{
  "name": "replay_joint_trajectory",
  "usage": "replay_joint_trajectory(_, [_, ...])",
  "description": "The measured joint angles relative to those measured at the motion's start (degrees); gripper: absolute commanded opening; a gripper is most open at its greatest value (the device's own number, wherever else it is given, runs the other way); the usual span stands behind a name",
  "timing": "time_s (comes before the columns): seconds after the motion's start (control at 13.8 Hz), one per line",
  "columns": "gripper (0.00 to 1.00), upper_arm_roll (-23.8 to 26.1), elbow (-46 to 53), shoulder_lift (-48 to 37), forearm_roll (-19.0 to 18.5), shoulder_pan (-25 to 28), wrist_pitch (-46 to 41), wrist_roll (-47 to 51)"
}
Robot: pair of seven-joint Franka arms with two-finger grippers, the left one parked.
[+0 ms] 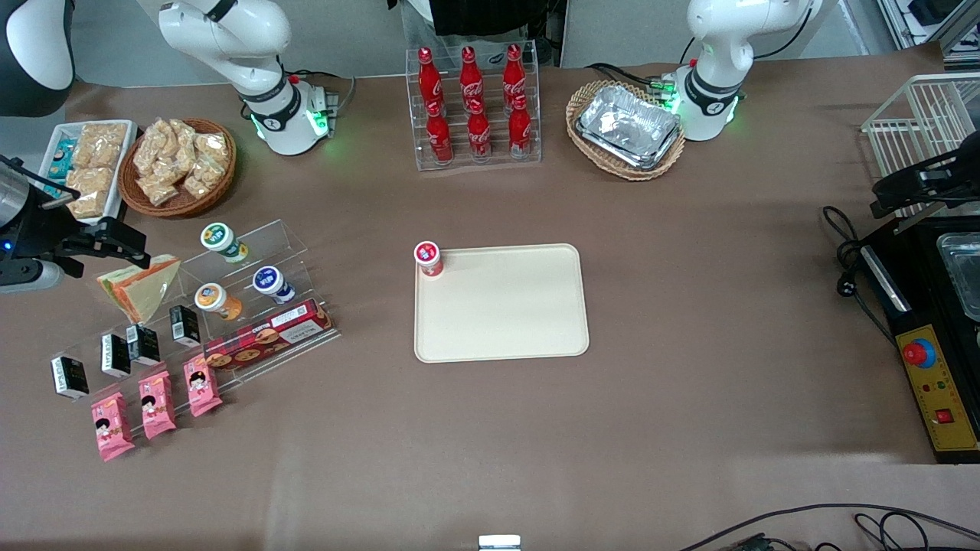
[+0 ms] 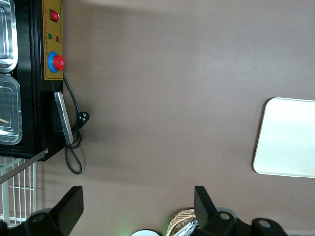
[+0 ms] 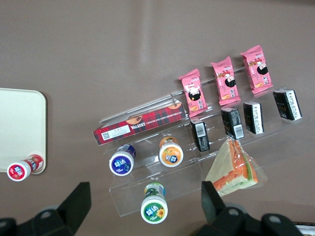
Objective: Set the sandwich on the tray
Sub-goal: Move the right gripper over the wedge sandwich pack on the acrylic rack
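The sandwich (image 1: 142,287), a clear-wrapped triangular wedge with orange and green filling, lies on the acrylic stand's back tier, toward the working arm's end. It also shows in the right wrist view (image 3: 234,169). My right gripper (image 1: 122,243) hovers open and empty above the table, high above the sandwich and not touching it. In the right wrist view the gripper (image 3: 145,204) has its fingers wide apart, with one finger (image 3: 212,201) appearing next to the sandwich. The cream tray (image 1: 501,306) lies flat mid-table and shows in the wrist views (image 3: 19,123) (image 2: 290,137).
A red-lidded cup (image 1: 428,259) stands on the tray's corner. The stand holds the sandwich, a green-lidded cup (image 3: 154,206), two other cups, a cookie box (image 1: 268,337) and black cartons, with pink packets (image 1: 157,402) in front. Snack basket (image 1: 178,164), cola rack (image 1: 473,107), foil-tray basket (image 1: 628,128).
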Motion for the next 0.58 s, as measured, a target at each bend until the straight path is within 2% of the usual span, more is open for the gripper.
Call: replay_joint_trajectory(0.58, [1.00,-1.70,-0.07,1.23,-0.62,-0.63,-0.35,-1.46])
